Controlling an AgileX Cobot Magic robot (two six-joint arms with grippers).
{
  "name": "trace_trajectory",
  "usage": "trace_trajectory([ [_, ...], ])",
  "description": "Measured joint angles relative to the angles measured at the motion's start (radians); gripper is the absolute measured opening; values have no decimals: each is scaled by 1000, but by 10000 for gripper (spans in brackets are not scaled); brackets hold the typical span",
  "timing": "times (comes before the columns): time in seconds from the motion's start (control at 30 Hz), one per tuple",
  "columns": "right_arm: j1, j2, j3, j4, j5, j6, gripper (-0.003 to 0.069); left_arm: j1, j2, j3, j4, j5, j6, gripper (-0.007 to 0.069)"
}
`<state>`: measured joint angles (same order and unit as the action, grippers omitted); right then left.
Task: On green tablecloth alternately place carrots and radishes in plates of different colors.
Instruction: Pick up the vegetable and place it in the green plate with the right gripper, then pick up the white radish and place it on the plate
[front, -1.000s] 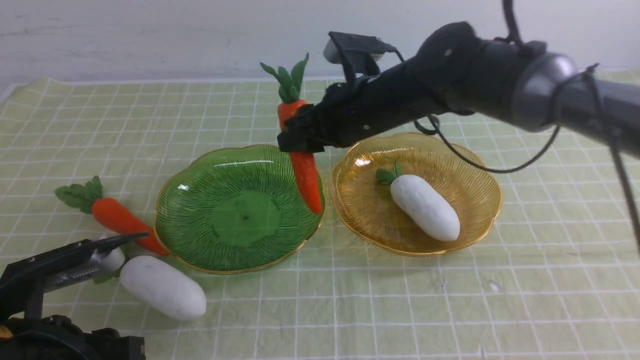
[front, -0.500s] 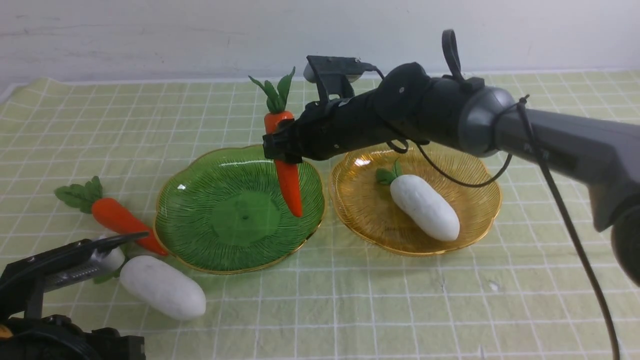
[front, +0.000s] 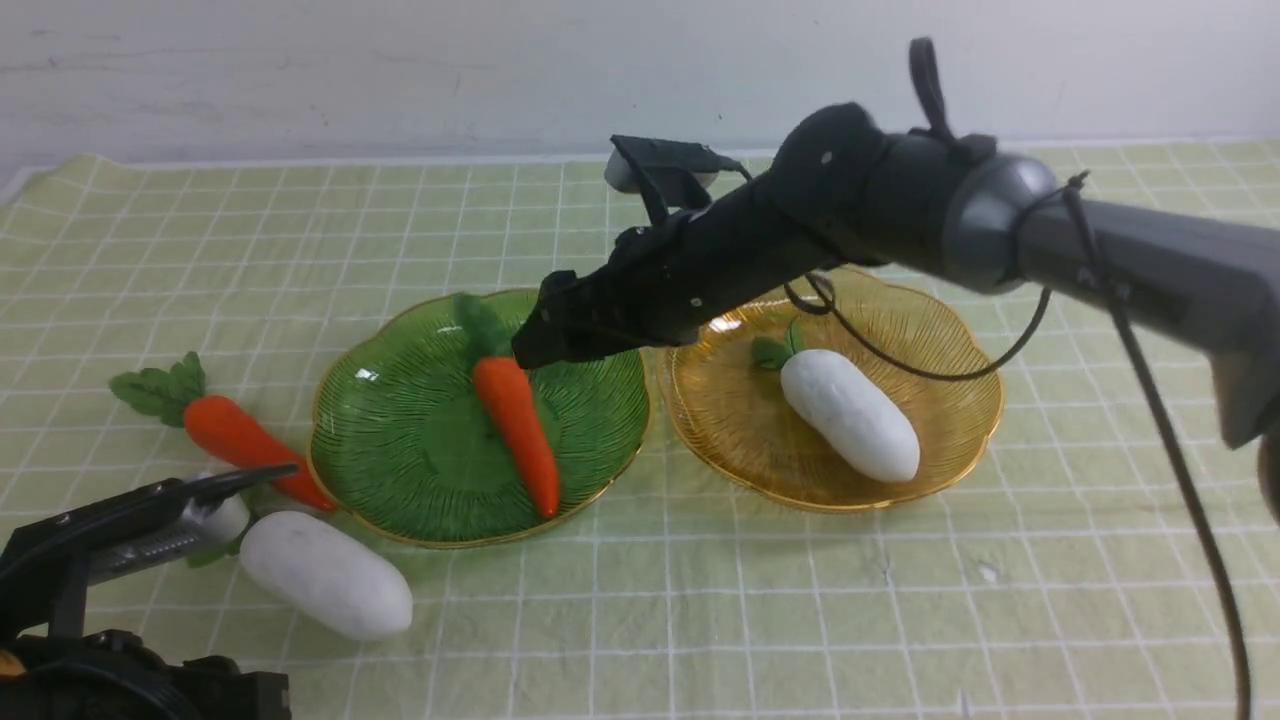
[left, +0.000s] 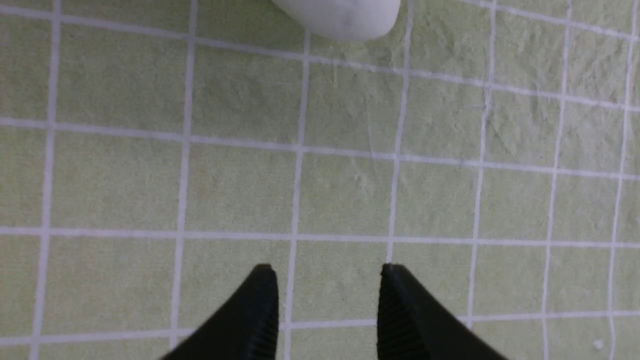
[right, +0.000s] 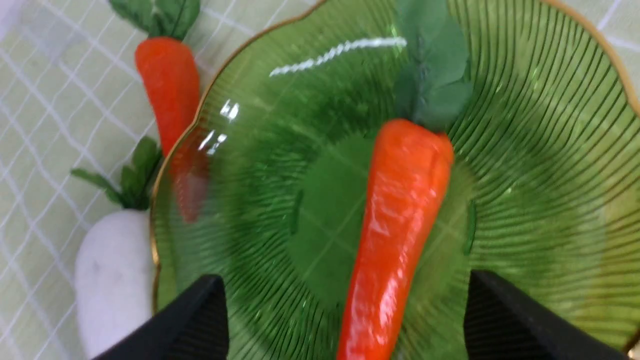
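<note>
1. We see a pale green checked cloth (front: 700, 620) filling the front view. A green plate (front: 400, 470) sits at centre left and an amber plate (front: 950, 440) at centre right, side by side with their rims close.
2. One carrot (front: 515, 430) lies flat in the green plate, with its leaves toward the top of the frame and its tip near the plate's lower rim.
3. The right gripper (front: 535, 330) reaches in from the upper right and hangs just above that carrot's leafy end. Its jaws stand wide apart, one on each side of the carrot, and they do not touch it.
4. A radish (front: 850, 415) lies in the amber plate, with its leaves toward the upper left.
5. A second carrot (front: 235, 435) lies on the cloth at the left, its tip at the green plate's rim. A second radish (front: 325, 573) lies just below it, at the lower left.
6. The left gripper (left: 327, 272) sits in the lower left corner, jaws apart with only cloth between them.
</note>
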<state>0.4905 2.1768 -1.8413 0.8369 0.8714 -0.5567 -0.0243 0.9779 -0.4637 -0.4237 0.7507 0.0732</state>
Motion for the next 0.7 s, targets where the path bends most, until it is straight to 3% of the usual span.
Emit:
trace_trajectory([
  [0.13,-84,-88,-81,-47,264,61,504,0,0,0,0,-5,-1,258],
  [0.23,-120,-143,-124,-106,331,122,430,0,0,0,0,-29,-5,258],
  [0.27,-138,-195,-135,-205,350,190,348,0,0,0,1,-54,-11,258],
  [0.5,-143,-426,-38,-518,373,372,53,0,0,0,0,-182,-73,287],
  [0.7,-138,-724,243,-568,383,389,-13,0,25,0,-21,-303,-155,399],
])
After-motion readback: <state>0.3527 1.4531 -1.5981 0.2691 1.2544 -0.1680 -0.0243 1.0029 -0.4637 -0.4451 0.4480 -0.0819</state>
